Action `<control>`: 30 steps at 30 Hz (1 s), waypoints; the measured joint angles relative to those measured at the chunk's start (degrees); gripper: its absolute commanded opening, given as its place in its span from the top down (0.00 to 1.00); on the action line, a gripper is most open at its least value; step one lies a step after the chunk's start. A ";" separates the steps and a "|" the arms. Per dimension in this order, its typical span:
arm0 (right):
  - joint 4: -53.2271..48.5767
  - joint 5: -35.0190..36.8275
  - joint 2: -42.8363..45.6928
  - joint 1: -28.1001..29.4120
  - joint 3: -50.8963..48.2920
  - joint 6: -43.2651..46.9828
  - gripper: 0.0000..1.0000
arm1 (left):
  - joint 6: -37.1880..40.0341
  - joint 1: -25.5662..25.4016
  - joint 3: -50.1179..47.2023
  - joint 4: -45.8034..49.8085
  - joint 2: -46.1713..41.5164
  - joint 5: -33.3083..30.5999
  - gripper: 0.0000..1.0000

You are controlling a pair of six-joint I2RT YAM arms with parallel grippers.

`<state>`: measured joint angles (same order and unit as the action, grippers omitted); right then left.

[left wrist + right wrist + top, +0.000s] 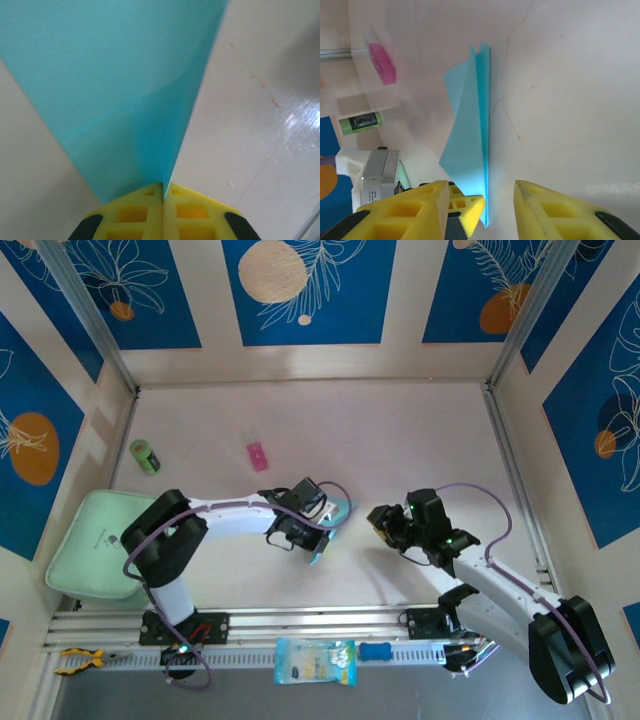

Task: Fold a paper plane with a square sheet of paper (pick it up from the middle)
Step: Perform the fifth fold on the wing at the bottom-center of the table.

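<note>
Now, left pincer (163,192): yellow pads pressed fully together, clamped on the narrow end of the thin light cyan-blue folded paper (120,90).
Right pincer (481,197): yellow fingers partly apart; the paper's edge stands in the gap at frame bottom, contact unclear.
Left wrist view: paper fans out to the top edge, one faint crease.
Right wrist view: paper reads as a narrow pointed dart with layered flaps.
Overhead view: paper peeks out beside the left pincer, frame centre; small pink rectangular block (258,454) and green cylinder (146,456) upper left, well apart.
</note>
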<state>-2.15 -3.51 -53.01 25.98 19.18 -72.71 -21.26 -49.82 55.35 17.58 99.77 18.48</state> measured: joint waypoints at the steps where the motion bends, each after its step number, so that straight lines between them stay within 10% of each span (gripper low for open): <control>1: 0.87 -0.07 -0.24 0.39 -0.09 0.59 0.63 | -0.26 0.35 -0.31 -0.63 0.00 0.87 1.00; 30: 16.41 -5.25 -21.46 7.67 5.49 11.19 0.71 | -8.37 6.60 -8.00 -15.67 0.15 16.41 1.00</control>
<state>14.26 -8.75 -74.48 33.65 24.67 -61.52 -29.63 -43.22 47.35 1.91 99.92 34.89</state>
